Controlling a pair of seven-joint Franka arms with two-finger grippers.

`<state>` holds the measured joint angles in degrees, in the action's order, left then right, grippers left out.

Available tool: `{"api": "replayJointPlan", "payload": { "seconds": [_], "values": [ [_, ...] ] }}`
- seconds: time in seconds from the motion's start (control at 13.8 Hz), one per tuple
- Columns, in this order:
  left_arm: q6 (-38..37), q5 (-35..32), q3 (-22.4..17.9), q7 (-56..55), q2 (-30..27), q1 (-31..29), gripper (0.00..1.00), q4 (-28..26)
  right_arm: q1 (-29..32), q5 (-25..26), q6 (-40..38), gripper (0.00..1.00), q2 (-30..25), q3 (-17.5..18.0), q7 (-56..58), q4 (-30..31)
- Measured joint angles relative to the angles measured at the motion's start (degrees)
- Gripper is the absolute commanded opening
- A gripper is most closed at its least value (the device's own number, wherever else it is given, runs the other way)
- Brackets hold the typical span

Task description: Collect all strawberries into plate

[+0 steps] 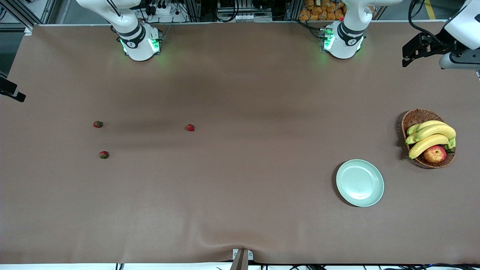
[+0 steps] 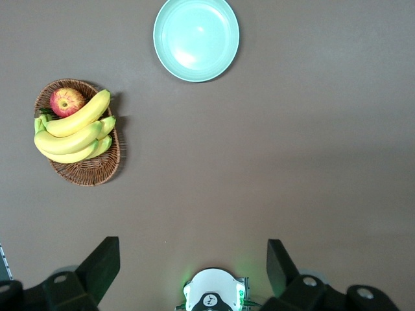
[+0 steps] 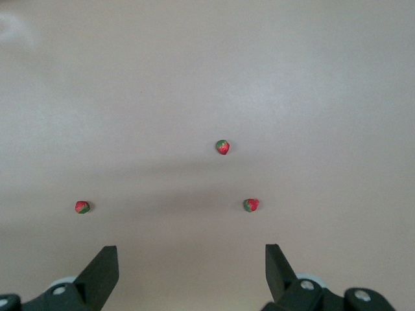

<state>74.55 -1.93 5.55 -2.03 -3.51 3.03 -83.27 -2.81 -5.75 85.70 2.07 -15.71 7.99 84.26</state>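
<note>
Three strawberries lie on the brown table toward the right arm's end: one (image 1: 98, 123), one nearer the camera (image 1: 103, 154), and one toward the middle (image 1: 190, 127). They also show in the right wrist view (image 3: 222, 147) (image 3: 251, 205) (image 3: 82, 207). The mint-green plate (image 1: 360, 182) lies bare toward the left arm's end and shows in the left wrist view (image 2: 196, 39). My left gripper (image 2: 193, 259) is open and empty, held high over the left arm's end (image 1: 412, 50). My right gripper (image 3: 191, 259) is open and empty, high over the right arm's end, barely showing (image 1: 11, 92).
A brown wicker basket (image 1: 412, 116) with bananas (image 1: 431, 137) and a red-yellow apple (image 1: 435, 153) stands beside the plate, farther from the camera; it shows in the left wrist view (image 2: 91, 172). The arm bases (image 1: 138, 43) (image 1: 343, 41) stand at the back edge.
</note>
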Motion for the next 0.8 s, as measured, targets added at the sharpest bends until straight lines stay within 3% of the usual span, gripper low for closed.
{"api": "replayJointPlan", "payload": {
  "seconds": [0.65, 0.8],
  "values": [
    [0.0, 0.0, -0.03, 0.43, 0.0, 0.0, 1.0, 0.13, 1.14, 0.42, -1.73, 1.0, 0.14, -0.04, -0.03, -1.2],
    [0.0, 0.0, -0.03, 0.43, 0.0, 0.0, 1.0, 0.14, 1.14, 2.5, -1.73, 1.0, 0.14, 0.36, -1.21, -1.26]
  ]
}}
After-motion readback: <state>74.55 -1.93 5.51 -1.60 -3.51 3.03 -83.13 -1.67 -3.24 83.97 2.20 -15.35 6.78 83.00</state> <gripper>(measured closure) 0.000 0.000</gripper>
